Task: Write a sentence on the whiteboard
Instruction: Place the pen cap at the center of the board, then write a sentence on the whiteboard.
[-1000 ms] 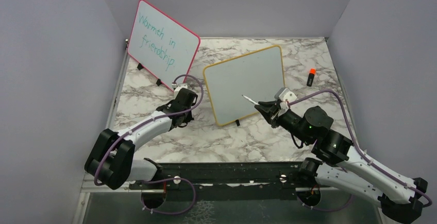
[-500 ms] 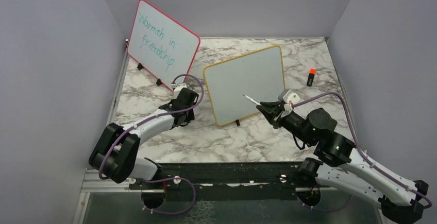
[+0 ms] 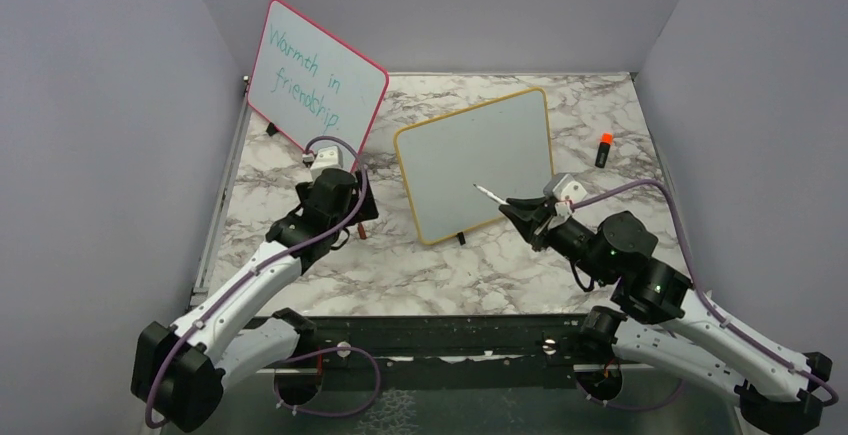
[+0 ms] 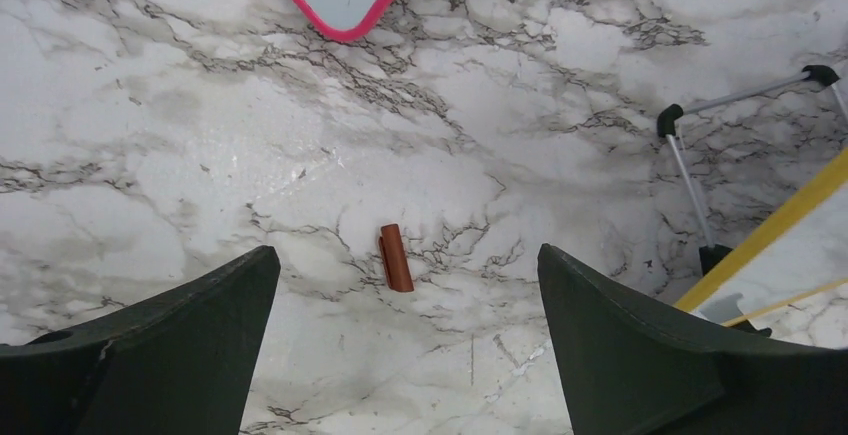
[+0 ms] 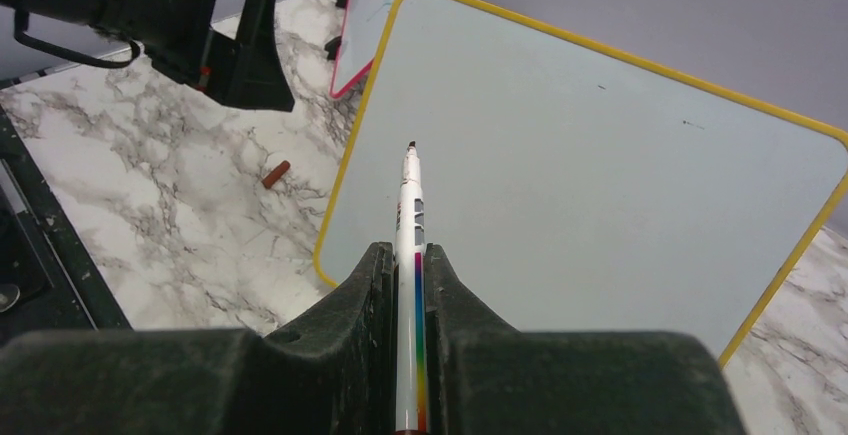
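The whiteboard [image 3: 475,160], yellow-framed, stands tilted at the table's middle, and its face [image 5: 600,175] is blank; the sentence is not on it. My right gripper [image 3: 518,207] is shut on a white marker [image 5: 408,205] with a rainbow stripe. The marker's uncapped dark tip points at the board's lower left part, just short of its face. My left gripper [image 3: 348,217] hangs open above the marble, left of the board. Below it a brown-red marker cap [image 4: 396,257] lies loose on the table, between the wide-apart fingers [image 4: 200,325] and touching neither.
A pink-framed board [image 3: 315,80] with teal writing leans at the back left. A black marker with an orange cap [image 3: 603,149] lies at the right. The whiteboard's wire stand [image 4: 690,170] and yellow edge [image 4: 790,220] sit to the right of my left gripper. Grey walls enclose the table.
My left gripper has opened and let go of the brown-red cap, which now lies on the marble. The left arm has risen and drawn back left. The right arm has barely moved.
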{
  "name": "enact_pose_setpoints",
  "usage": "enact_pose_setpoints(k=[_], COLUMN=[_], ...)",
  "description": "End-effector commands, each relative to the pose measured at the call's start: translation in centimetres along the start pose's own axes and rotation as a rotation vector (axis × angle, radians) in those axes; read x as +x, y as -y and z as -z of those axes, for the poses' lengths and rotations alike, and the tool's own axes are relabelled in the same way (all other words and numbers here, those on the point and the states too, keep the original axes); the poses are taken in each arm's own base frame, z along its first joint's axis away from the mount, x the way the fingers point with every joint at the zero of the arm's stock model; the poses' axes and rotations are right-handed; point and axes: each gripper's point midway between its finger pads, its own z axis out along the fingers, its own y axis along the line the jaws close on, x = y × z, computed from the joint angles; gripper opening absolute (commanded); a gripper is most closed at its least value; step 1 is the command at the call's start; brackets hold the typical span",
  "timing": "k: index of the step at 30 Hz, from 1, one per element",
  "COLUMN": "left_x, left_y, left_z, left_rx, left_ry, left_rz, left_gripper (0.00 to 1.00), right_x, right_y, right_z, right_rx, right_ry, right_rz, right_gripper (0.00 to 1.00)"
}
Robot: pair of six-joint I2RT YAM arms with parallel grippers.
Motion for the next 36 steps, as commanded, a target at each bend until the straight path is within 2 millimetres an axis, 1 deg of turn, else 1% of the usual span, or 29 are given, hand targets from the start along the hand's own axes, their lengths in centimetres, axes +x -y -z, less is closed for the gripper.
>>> enact_pose_setpoints(k=[1,4,6,8,10,13,16,19,21,24,27,30,33,36], left_x=[-3.0,-4.7,-5.7,-6.5,-7.0,-7.4,-8.4,-10.2,-11.3,-13.0,-14.6,-15.7,-16.0,-16.3], left_y=[-0.5,-0.6,-0.4,0.3,1.1,1.6,2.2,2.7,3.4,4.1,4.6,5.4,6.5,7.0], left_z=[2.5,3.6,4.3,4.7,4.8,4.1,3.6,3.2,2.9,2.1,2.1,2.6,3.0,3.2], left_rx=[-0.001,0.001,0.012,0.048,0.081,0.074,0.071,0.069,0.109,0.162,0.242,0.322,0.411,0.468], left_ry=[0.072,0.121,0.151,0.168,0.163,0.152,0.163,0.206,0.211,0.213,0.240,0.275,0.295,0.314], left_rz=[-0.045,-0.051,-0.059,-0.084,-0.113,-0.128,-0.140,-0.136,-0.135,-0.103,-0.075,-0.062,-0.066,-0.061], left_gripper=[0.99,0.99,0.99,0.99,0.99,0.99,0.99,0.99,0.99,0.99,0.99,0.99,0.99,0.99], right_x=[-0.2,-0.1,-0.2,-0.1,-0.3,-0.3,-0.4,-0.4,-0.3,-0.2,-0.6,-1.0,-0.9,-0.7], right_y=[-0.1,-0.1,0.0,0.2,0.3,0.2,0.2,0.4,0.1,0.3,0.5,0.5,0.1,-0.2], right_z=[-0.2,-0.6,-0.8,-1.3,-1.9,-2.9,-4.2,-5.7,-6.8,-8.4,-9.7,-10.4,-10.7,-10.8], right_rx=[0.007,0.010,0.025,0.043,0.053,0.058,0.073,0.101,0.087,0.114,0.128,0.134,0.128,0.119], right_ry=[-0.007,-0.021,-0.029,-0.054,-0.076,-0.114,-0.120,-0.134,-0.153,-0.179,-0.180,-0.197,-0.225,-0.231], right_rz=[-0.036,-0.056,-0.073,-0.084,-0.097,-0.113,-0.124,-0.119,-0.103,-0.097,-0.092,-0.100,-0.129,-0.150], right_gripper=[0.01,0.03,0.01,0.01,0.00,0.00,0.00,0.00,0.00,0.00,0.00,0.00,0.00,0.00])
